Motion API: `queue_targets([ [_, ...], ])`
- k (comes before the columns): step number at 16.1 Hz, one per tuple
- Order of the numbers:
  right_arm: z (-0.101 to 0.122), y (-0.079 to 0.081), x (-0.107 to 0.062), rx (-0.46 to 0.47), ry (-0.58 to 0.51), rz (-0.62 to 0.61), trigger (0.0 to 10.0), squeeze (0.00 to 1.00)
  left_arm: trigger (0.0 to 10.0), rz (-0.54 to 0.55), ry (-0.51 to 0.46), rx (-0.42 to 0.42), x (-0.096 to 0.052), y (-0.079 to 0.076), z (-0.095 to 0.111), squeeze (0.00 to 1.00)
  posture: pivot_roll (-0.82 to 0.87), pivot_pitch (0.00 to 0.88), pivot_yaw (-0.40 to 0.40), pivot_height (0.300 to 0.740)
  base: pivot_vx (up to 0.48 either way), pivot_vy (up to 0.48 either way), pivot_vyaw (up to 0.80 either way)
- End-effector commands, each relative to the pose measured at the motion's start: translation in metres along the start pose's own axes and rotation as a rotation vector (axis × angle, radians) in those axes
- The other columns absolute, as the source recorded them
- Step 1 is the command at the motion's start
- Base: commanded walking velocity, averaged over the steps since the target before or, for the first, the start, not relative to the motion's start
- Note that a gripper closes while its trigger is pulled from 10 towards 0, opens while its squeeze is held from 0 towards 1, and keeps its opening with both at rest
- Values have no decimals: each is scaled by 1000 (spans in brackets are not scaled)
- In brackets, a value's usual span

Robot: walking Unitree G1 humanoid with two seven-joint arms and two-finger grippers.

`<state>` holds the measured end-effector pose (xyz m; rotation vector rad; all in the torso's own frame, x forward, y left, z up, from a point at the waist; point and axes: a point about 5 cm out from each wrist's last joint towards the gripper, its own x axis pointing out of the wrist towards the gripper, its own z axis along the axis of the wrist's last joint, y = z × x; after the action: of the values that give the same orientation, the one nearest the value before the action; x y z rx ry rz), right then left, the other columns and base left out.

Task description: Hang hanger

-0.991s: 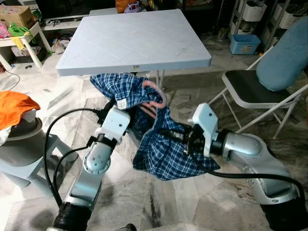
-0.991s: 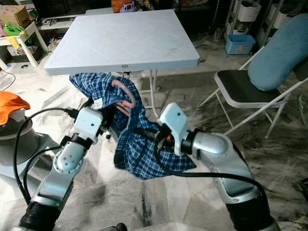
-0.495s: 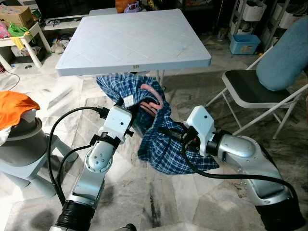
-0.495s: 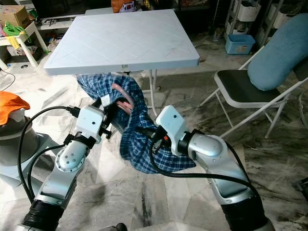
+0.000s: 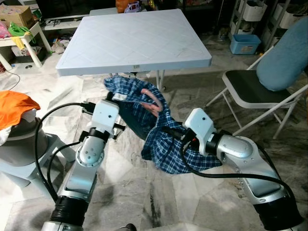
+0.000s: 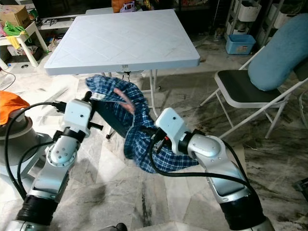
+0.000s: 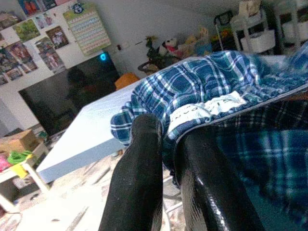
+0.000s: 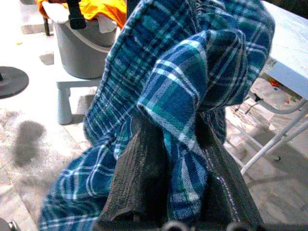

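My left pincer (image 7: 163, 159) is closed on the collar edge of the blue plaid cotton shirt (image 5: 163, 139), near its white label, left of centre in the head view. My right pincer (image 8: 178, 168) is clamped on a fold of the same shirt lower down, at mid-frame. The pink plastic hanger (image 5: 153, 102) sits inside the shirt's neck, just below the front edge of the white square plastic tabletop (image 5: 134, 43), over the marble floor (image 5: 144, 192).
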<state>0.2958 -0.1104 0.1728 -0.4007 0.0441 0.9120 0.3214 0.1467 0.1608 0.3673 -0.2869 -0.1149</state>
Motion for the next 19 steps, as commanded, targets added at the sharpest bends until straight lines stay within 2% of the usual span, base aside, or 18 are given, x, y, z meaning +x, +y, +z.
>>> queue_targets([
  [1,4,-1,-2,-25,-15,-2,10000,0,0,45,35,17,1,10,-6,0,-90,108,72,740,0,0,0],
  [3,0,-6,-7,-66,13,-6,10000,0,0,106,56,48,3,20,-8,0,-90,108,72,740,0,0,0],
  [7,-20,-31,-31,-200,156,-35,10000,0,0,202,119,65,2,37,-15,0,-90,111,73,740,0,0,0],
  [10,-32,-53,-46,-344,290,-107,10000,0,0,202,143,57,0,34,-19,0,-98,117,75,740,0,0,0],
  [11,-33,-55,-47,-360,302,-111,10000,0,0,201,149,53,0,34,-19,0,-98,117,75,740,0,0,0],
  [12,-39,-65,-54,-424,360,-131,10000,0,0,198,177,53,0,33,-22,0,-99,117,76,740,0,0,0],
  [14,-42,-72,-58,-422,394,-159,10000,0,0,185,193,53,-1,32,-24,0,-100,116,76,740,0,0,0],
  [15,-45,-80,-61,-488,450,-190,10000,0,0,171,201,57,-1,30,-26,0,-101,114,78,740,0,0,0],
  [16,-48,-81,-63,-509,487,-189,10000,0,0,157,211,53,-1,28,-27,0,-101,113,79,740,0,0,0],
  [18,-52,-82,-67,-543,515,-161,10000,0,0,150,231,50,-2,27,-30,0,-101,113,80,740,0,0,0],
  [19,-53,-85,-77,-542,525,-118,10000,0,0,161,271,37,-2,31,-36,0,-103,114,86,740,0,0,0],
])
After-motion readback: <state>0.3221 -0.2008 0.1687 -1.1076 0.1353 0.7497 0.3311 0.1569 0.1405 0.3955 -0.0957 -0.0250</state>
